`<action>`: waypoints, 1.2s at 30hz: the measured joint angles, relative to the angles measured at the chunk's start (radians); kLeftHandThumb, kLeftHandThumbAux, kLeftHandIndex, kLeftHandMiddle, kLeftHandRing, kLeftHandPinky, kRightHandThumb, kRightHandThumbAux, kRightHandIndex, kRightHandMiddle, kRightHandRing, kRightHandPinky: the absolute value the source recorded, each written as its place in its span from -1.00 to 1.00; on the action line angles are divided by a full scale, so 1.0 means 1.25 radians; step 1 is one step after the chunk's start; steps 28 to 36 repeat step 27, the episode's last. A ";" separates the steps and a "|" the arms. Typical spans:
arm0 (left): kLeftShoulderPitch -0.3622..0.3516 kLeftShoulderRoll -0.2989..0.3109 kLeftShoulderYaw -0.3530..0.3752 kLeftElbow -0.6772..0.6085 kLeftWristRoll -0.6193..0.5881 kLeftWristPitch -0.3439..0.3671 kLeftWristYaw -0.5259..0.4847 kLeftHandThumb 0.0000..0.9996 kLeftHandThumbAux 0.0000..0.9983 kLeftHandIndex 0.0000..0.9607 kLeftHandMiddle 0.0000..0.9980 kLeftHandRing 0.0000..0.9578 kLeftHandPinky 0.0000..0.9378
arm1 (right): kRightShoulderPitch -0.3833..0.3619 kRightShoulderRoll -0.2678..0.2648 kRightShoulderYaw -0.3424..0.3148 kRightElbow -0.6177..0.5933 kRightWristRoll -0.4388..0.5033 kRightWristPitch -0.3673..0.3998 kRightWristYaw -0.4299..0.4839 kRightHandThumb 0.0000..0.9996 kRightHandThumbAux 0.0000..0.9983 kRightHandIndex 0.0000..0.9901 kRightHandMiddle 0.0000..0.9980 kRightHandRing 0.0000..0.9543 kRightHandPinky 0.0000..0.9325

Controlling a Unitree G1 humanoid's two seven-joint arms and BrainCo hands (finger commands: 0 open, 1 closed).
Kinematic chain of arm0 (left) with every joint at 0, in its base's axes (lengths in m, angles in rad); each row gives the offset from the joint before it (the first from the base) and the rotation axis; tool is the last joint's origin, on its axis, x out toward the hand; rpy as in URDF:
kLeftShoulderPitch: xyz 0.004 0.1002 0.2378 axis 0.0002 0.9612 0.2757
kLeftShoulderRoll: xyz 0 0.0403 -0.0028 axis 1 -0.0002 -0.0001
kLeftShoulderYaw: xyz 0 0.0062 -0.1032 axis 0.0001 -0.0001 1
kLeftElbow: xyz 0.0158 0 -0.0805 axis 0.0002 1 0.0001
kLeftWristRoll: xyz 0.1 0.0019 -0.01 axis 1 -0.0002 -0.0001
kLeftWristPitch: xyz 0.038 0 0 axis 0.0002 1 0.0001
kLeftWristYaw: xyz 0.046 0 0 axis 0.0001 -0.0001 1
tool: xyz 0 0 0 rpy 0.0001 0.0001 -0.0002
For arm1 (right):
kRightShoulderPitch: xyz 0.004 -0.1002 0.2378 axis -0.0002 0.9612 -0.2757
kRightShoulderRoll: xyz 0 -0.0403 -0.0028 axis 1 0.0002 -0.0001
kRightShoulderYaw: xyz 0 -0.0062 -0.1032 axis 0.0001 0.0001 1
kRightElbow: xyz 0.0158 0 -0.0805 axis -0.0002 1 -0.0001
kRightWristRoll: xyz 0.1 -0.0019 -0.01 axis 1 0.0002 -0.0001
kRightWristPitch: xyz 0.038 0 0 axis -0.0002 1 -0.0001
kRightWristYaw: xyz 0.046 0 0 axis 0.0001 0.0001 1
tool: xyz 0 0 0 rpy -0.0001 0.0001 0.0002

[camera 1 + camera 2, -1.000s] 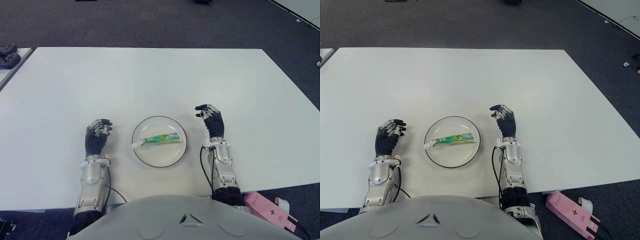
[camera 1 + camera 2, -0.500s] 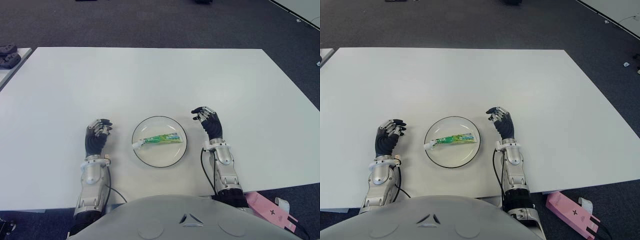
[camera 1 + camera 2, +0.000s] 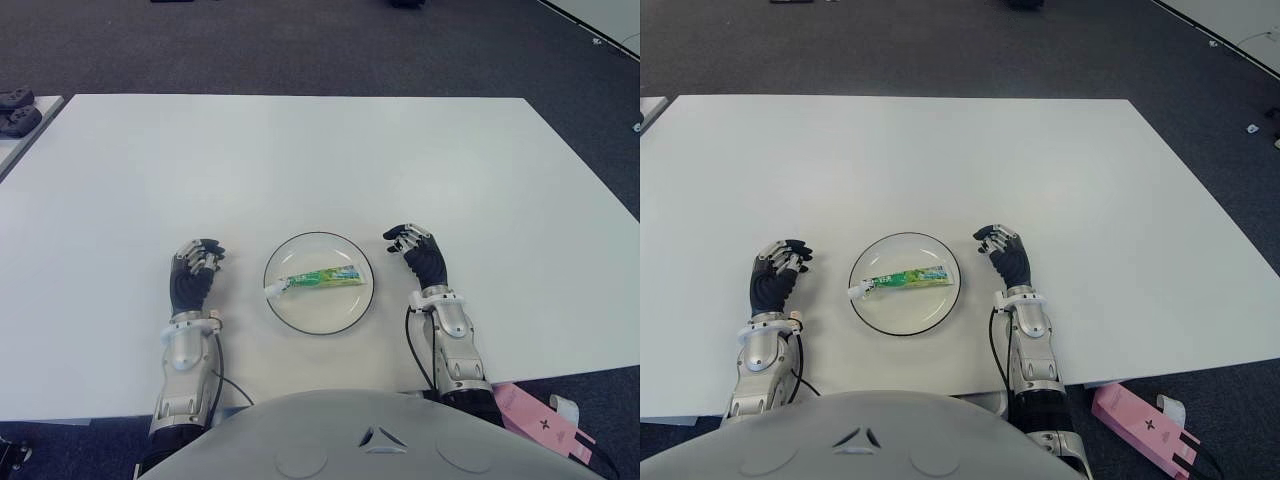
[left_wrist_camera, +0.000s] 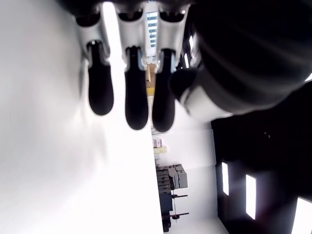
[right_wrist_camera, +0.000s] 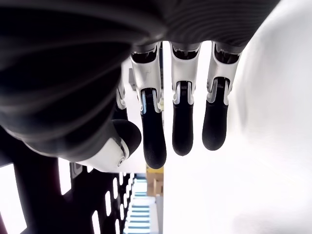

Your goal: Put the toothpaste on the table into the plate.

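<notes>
One green-and-white toothpaste tube (image 3: 318,277) is seen lying inside the single round white black-rimmed plate (image 3: 290,310), so the task is judged done. The right hand (image 3: 421,260) is placed just right of the plate, fingers relaxed apart, nothing held. The left hand (image 3: 193,277) is shown left of it, also loose and empty, on the white table (image 3: 300,150).

The toothpaste (image 3: 319,277) is a small green tube with a white cap. It lies flat inside the plate (image 3: 344,316), a round white dish with a dark rim on the worktop (image 3: 300,160).
</notes>
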 measured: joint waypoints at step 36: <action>0.027 -0.013 -0.011 -0.027 -0.002 0.005 0.000 0.41 0.45 -0.11 -0.03 0.03 0.11 | 0.025 0.017 0.012 0.019 -0.020 -0.042 -0.023 0.42 0.46 -0.13 -0.04 0.03 0.04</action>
